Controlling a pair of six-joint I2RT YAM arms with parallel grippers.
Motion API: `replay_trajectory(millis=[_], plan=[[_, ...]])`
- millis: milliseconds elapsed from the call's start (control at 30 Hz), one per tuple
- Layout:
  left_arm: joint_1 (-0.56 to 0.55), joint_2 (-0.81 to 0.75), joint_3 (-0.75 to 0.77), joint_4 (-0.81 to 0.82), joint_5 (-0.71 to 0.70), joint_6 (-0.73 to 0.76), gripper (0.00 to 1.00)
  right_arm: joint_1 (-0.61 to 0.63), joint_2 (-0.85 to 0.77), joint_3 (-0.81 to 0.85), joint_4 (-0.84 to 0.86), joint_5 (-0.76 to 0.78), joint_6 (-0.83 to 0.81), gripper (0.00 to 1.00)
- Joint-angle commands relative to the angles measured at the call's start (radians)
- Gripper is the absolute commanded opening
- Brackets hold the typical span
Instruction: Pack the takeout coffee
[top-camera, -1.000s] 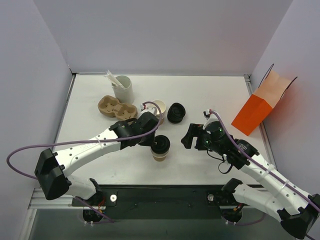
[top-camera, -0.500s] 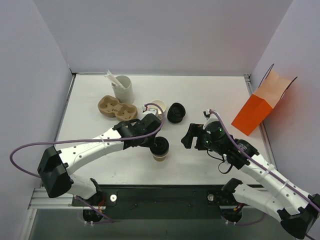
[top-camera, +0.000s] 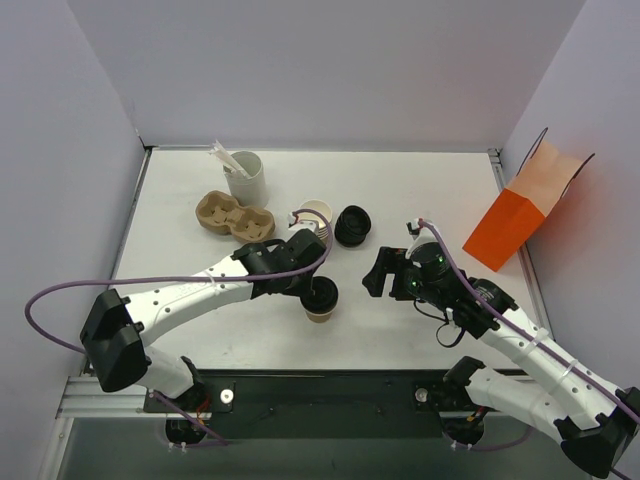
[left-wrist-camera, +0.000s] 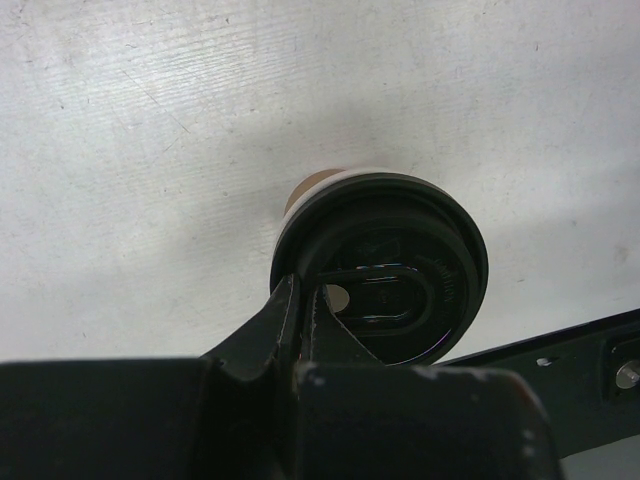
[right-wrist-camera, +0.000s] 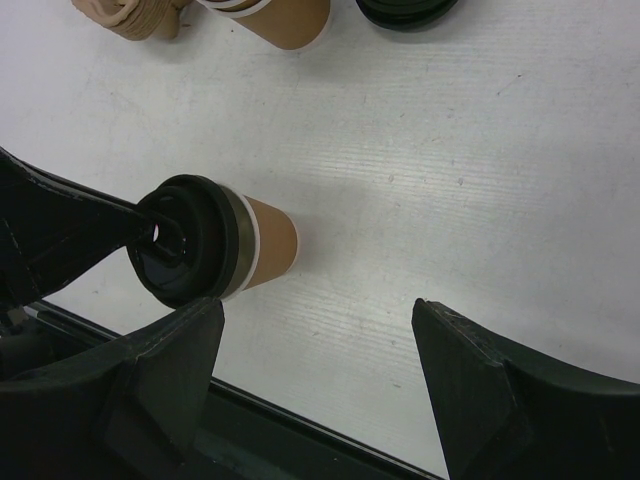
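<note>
Overall: two arms reach over a white table (top-camera: 430, 185), and both grippers sit near the middle of the top view.
Takeout coffee: the takeout coffee (top-camera: 320, 300) stands upright on the table at lower centre of the top view, with its black lid on.
Left gripper: the left gripper (top-camera: 318, 288) has its fingers pressed together with nothing between them. In the left wrist view the tips (left-wrist-camera: 300, 300) rest on top of the lid, beside its raised oval.
Right gripper: the right gripper (top-camera: 376, 272) has its fingers spread wide and holds nothing. It is right of the coffee, apart from it and facing it.
Right wrist view: the coffee shows at left of frame, beyond the gap between the fingers.
Cup stack: the cup stack (top-camera: 317, 214), lidless, is just above the coffee in the top view.
Loose lids: the loose lids (top-camera: 352, 225) lie just right of the stack.
Pulp carrier: the pulp carrier (top-camera: 233, 216) lies left of the stack.
White cup: the white cup (top-camera: 246, 180), holding pale sticks, is at upper left.
Orange bag: the orange bag (top-camera: 515, 220) is at the right edge, mouth open.
</note>
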Motion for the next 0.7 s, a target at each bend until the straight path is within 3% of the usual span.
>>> replay_trajectory(millis=[0,333,667], plan=[[-0.008,0.011,0.005,-0.003,0.002,0.004,0.01,-0.006,0.007,0.004,0.000,0.010,-0.003,0.79],[-0.010,-0.005,0.018,-0.009,0.001,0.002,0.17,-0.006,0.012,0.002,0.006,0.003,0.006,0.79],[-0.010,-0.014,0.023,-0.018,-0.015,0.002,0.19,-0.008,0.015,0.001,0.009,-0.002,0.009,0.79]])
